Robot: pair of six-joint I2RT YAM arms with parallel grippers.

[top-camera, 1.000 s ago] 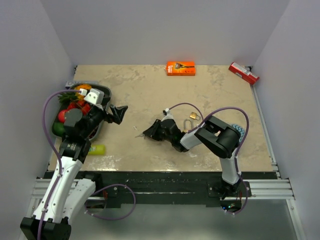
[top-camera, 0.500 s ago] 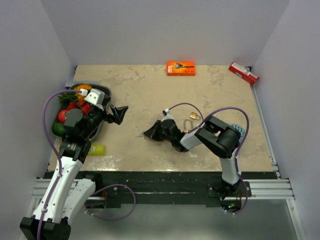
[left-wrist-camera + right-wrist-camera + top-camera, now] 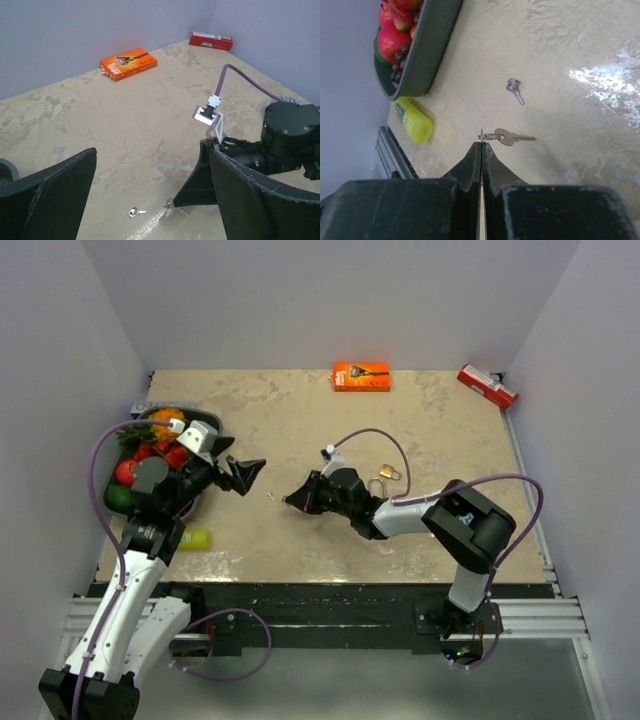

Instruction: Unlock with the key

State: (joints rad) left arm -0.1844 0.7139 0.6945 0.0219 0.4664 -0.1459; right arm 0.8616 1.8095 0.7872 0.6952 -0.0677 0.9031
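The right gripper (image 3: 481, 144) was pressed fully shut. The wire ring of the key (image 3: 509, 137) sat right at its tips, and as far as we could see it was pinched there. The left gripper (image 3: 252, 472) stood wide open with nothing in it, pointing across the table (image 3: 300, 420) toward the right one with bare table between them.

Walls closed the table at the back and on both sides. An orange box (image 3: 361, 376) lay against the back wall, and a red box (image 3: 488, 386) sat in the back right corner. A fruit tray (image 3: 207, 421) took the left edge beside the left arm, and a yellow tube (image 3: 412, 120) lay by the near edge just in front of it. We saw clear table across the middle and toward the back, and more on the right.

The lock (image 3: 389, 473) lay just behind the right arm's wrist, under the loop of its purple cable (image 3: 372, 433).

The key was pale metal, with a round bow pierced by one hole. Its blade pointed sideways, away from the ring. A spare key (image 3: 514, 90), smaller and silvery, lay flat on the table a little beyond the tips, apart from the first.
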